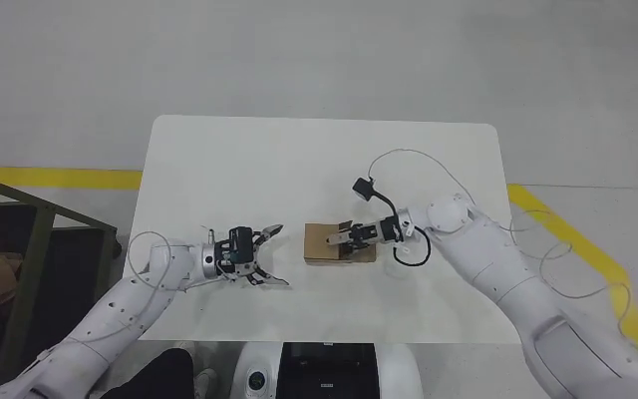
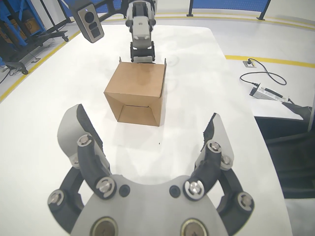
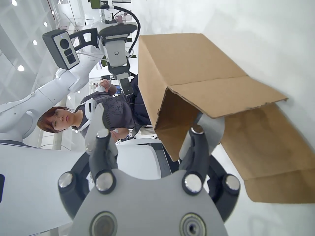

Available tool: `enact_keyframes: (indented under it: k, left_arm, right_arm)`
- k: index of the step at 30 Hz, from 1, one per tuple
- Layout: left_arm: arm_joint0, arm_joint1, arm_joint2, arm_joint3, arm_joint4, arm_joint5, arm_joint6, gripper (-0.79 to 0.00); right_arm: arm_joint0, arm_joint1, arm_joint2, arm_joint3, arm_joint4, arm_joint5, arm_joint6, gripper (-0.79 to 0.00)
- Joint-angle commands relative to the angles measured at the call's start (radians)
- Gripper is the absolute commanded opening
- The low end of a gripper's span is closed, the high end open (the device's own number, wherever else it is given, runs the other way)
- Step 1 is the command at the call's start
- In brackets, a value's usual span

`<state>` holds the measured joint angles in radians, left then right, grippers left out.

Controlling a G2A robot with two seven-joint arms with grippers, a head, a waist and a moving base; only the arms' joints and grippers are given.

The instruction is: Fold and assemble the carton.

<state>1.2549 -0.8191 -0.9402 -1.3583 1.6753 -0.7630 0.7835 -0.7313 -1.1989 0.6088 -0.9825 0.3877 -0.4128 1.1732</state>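
- The carton (image 1: 339,242) is a brown cardboard box lying on its side on the white bench (image 1: 299,160). It sits near the middle of the bench, a little toward the robot's edge.
- One end of the carton faces your left arm and is closed, with its flaps folded together.
- The other end faces your right arm, and its flaps are unfolded. One flap juts straight out from a wall, and another lies flat on the bench.
- Your right fingers (image 3: 209,128) are spread wide at that end. One finger sits behind the jutting flap at the mouth of the carton. The other is outside, apart from the carton's wall. They have hold of nothing.
- Your left fingers (image 2: 73,124) are also spread wide, with nothing between them. They sit low over the bench, point at the carton's near closed end and are apart from it.
- A thin cable (image 1: 419,160) loops over the bench beside the right arm.
- Past the bench's left side stands an olive-green metal frame (image 1: 40,229).
- A yellow line (image 1: 70,178) runs across the grey floor.
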Motion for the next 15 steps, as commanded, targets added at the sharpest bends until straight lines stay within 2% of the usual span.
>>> enact_keyframes:
  k: [1, 6, 15]
  left_arm:
    - [-0.017, -0.01, 0.027, 0.021, 0.025, 0.019, 0.013, 0.0]
    - [-0.064, -0.041, 0.08, 0.071, 0.016, 0.072, 0.048, 0.0]
    - [-0.175, -0.107, 0.183, 0.149, 0.006, 0.102, 0.049, 0.0]
  right_arm:
    - [-0.007, 0.012, 0.021, -0.037, -0.027, 0.022, -0.007, 0.0]
    - [-0.033, 0.053, 0.09, -0.168, -0.103, 0.103, -0.002, 0.0]
    - [-0.145, 0.126, 0.23, -0.43, -0.196, 0.239, 0.027, 0.0]
